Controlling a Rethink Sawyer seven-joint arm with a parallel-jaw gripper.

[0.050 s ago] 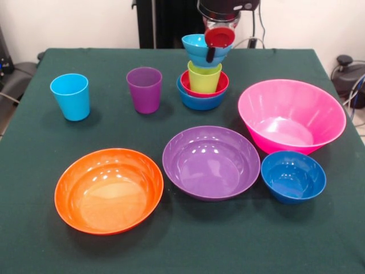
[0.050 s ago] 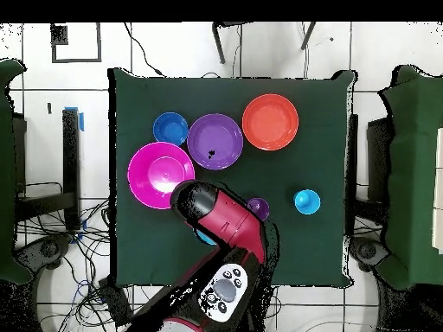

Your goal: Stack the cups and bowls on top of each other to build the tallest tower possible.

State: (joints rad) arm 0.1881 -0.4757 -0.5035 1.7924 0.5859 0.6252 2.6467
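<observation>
Red arm (image 2: pixel 227 220) over green table (image 2: pixel 320 251)

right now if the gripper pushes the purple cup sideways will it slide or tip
The purple cup is tall and tapers to a narrow base, so a high push would probably tip it. It looks like light, stiff plastic. On the green tablecloth a low push might slide it, perhaps dragging.

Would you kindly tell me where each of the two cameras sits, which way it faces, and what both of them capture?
Front view: sits across the green-clothed table, facing the tower of nested plastic pieces; only the gripper shows, at the small cyan bowl on top.
Overhead view: hangs above, looking straight down; the red and black arm reaches up from the bottom edge, hiding the tower.
Shared: the big pink bowl, wide purple bowl, wide orange bowl.
</observation>
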